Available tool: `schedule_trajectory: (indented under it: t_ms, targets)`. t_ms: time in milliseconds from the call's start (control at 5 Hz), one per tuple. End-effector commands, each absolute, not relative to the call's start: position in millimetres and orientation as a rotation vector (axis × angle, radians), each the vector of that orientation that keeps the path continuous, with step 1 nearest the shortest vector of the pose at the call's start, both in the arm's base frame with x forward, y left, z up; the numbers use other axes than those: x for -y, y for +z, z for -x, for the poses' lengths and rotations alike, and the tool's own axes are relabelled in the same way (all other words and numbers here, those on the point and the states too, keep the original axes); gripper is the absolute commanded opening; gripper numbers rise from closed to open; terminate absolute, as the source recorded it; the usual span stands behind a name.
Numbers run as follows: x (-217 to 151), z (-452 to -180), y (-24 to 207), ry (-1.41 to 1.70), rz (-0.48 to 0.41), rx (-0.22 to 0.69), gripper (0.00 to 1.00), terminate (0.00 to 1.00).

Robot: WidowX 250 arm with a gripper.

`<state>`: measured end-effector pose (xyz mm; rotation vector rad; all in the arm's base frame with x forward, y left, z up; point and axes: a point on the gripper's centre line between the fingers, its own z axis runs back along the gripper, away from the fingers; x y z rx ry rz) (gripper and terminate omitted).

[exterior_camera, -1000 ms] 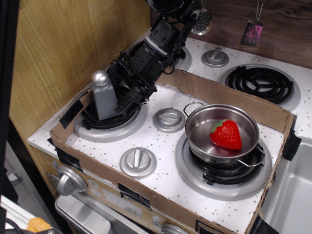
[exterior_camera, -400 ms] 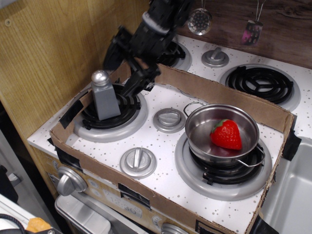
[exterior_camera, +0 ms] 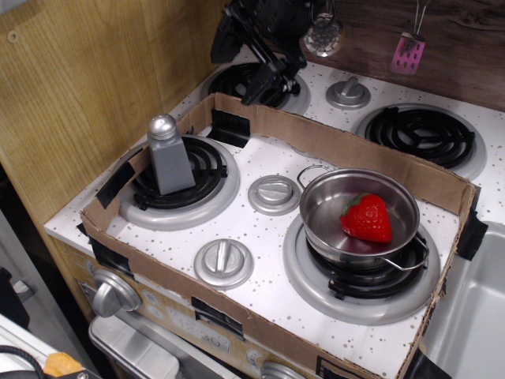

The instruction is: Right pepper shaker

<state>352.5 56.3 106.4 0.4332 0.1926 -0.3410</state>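
Observation:
The pepper shaker, with a grey tapered body and a shiny silver dome cap, stands upright on the front left burner. My gripper is black, raised above the back left burner, up and to the right of the shaker and well apart from it. Its jaws are spread open and hold nothing.
A steel pot holding a red strawberry sits on the front right burner. A low cardboard wall rings the front stove area. Silver knobs lie between the burners. A wooden panel stands at left. Utensils hang at back.
My gripper has let go of the shaker and pulled back, up and to the right, away from it. The shaker stays upright on the front left burner.

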Motion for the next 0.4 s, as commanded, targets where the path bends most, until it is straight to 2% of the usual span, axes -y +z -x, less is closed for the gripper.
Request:
schedule_trajectory:
  t_ms: [0,200]
  targets:
    - [-45.9,-356.2,149.8,-0.294,-0.412,-0.005,1.0,0.0]
    - [-45.9,-356.2,149.8,-0.294,-0.412,-0.005,1.0,1.0]
